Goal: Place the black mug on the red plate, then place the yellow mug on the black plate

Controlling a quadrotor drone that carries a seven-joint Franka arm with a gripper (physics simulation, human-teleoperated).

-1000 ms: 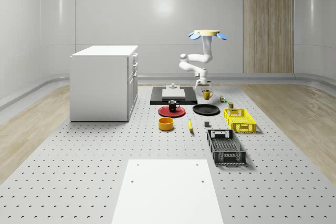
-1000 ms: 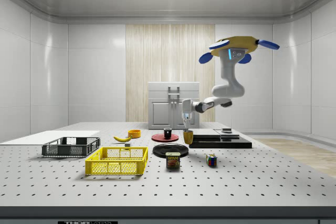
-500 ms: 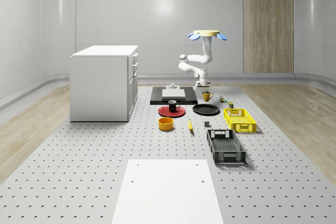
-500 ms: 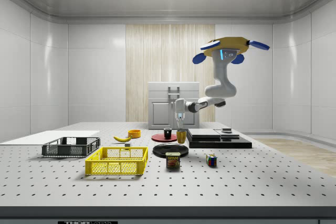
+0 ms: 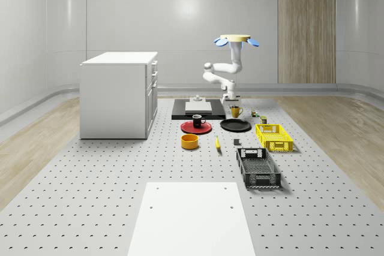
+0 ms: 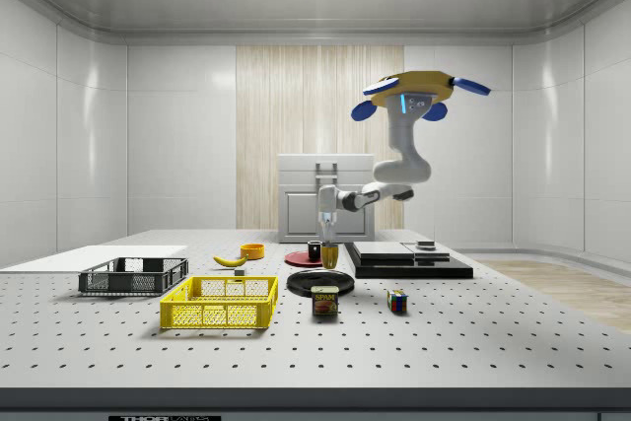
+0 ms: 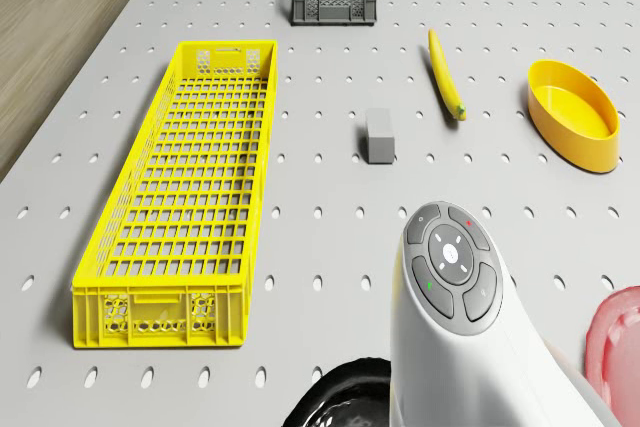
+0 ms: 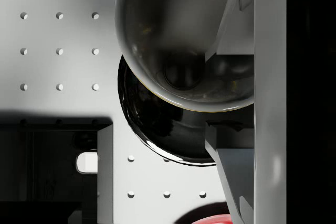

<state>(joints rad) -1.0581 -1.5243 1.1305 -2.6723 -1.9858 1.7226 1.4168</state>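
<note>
The drone (image 5: 236, 39) hovers over the far part of the table, its arm reaching down. My gripper (image 6: 328, 241) is shut on the rim of the yellow mug (image 6: 329, 255), which hangs just above the black plate (image 6: 319, 283). In the wrist view the mug's inside (image 8: 184, 51) sits beside one finger (image 8: 270, 98), with the black plate (image 8: 157, 124) partly under it. The whole-scene view shows the yellow mug (image 5: 236, 111) over the far edge of the black plate (image 5: 235, 125). The black mug (image 5: 197, 120) stands upright on the red plate (image 5: 196, 128).
A black slab (image 5: 198, 110) with a white box lies behind the plates, beside a white cabinet (image 5: 119, 94). Nearer lie a yellow bowl (image 5: 190, 141), a banana (image 5: 217, 142), a yellow crate (image 5: 274, 136), a dark crate (image 5: 258, 168) and a white sheet (image 5: 192, 220). A can (image 6: 325, 302) and a cube (image 6: 397, 302) stand close by.
Drone and arm have shifted toward the side view's left with the yellow mug in the gripper, from beside the black slab to over the black plate. The black mug has not moved.
</note>
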